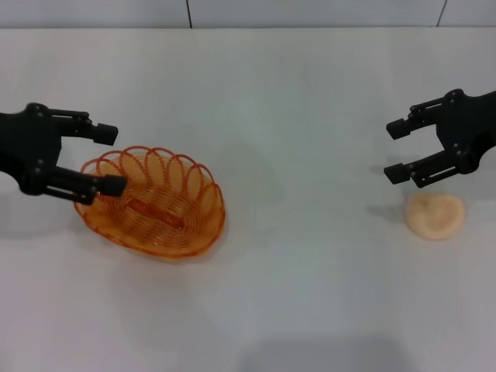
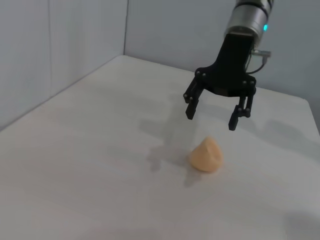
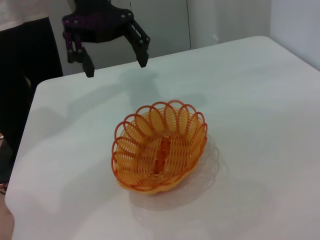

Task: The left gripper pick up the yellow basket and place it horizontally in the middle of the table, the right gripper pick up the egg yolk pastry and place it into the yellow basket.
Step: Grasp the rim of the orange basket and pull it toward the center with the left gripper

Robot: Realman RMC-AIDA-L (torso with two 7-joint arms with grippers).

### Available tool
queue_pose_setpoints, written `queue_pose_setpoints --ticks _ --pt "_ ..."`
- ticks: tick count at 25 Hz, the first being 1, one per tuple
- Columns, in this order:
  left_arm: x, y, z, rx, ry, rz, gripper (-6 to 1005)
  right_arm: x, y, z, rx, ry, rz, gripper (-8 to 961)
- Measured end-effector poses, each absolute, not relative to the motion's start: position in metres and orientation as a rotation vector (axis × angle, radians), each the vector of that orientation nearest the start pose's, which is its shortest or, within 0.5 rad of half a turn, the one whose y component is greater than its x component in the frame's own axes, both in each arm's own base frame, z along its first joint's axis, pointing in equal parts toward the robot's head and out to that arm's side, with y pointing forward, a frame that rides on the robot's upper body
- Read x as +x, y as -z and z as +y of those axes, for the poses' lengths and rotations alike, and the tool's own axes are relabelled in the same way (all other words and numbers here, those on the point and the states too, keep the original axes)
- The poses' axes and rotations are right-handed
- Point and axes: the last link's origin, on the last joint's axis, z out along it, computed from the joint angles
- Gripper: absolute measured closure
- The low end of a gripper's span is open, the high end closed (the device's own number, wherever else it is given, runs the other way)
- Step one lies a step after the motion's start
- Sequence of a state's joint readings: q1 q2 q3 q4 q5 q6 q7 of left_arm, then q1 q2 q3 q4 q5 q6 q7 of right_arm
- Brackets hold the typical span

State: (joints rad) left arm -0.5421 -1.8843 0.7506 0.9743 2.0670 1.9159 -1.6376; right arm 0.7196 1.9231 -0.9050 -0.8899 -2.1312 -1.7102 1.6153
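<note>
The yellow basket point(image 1: 159, 205) is an oval orange-yellow wire basket standing empty on the white table point(image 1: 294, 116) at the left. My left gripper point(image 1: 112, 159) is open and empty, hovering at the basket's left end, with its near finger overlapping the rim in the head view. The right wrist view shows the left gripper point(image 3: 116, 65) raised and apart from the basket point(image 3: 160, 150). The egg yolk pastry point(image 1: 435, 215) lies at the right. My right gripper point(image 1: 394, 151) is open and empty, just above and behind it. The left wrist view shows the right gripper point(image 2: 212, 117) hovering over the pastry point(image 2: 206, 156).
Grey wall panels point(image 1: 232, 12) run along the table's far edge. A dark figure point(image 3: 30, 85) stands past the table's end in the right wrist view. Bare white tabletop point(image 1: 310, 232) lies between the basket and the pastry.
</note>
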Motion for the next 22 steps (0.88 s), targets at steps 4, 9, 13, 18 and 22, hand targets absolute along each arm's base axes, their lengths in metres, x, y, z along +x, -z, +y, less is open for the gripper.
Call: queue_pose_setpoints --ticks 4,9,13,18,22 --pt "-0.239 -0.112 0.326 -2.907 0.297 -0.69 139 0.2 -0.06 0.375 -3.011 -0.211 0.293 186" --pt "-0.233 -0.12 0.327 -2.741 0.125 -1.041 139 0.205 -0.06 0.375 -2.998 -0.206 0.285 186" --pt "-0.233 -0.129 0.335 -2.596 0.062 -1.261 139 0.206 -0.059 0.374 -2.997 -0.208 0.262 186" --pt "-0.24 -0.133 0.345 -2.473 -0.085 -1.334 140 0.209 -0.057 0.372 -2.999 -0.211 0.254 186" --pt "-0.249 -0.124 0.349 -2.408 -0.212 -1.367 140 0.21 -0.056 0.371 -2.997 -0.213 0.247 186"
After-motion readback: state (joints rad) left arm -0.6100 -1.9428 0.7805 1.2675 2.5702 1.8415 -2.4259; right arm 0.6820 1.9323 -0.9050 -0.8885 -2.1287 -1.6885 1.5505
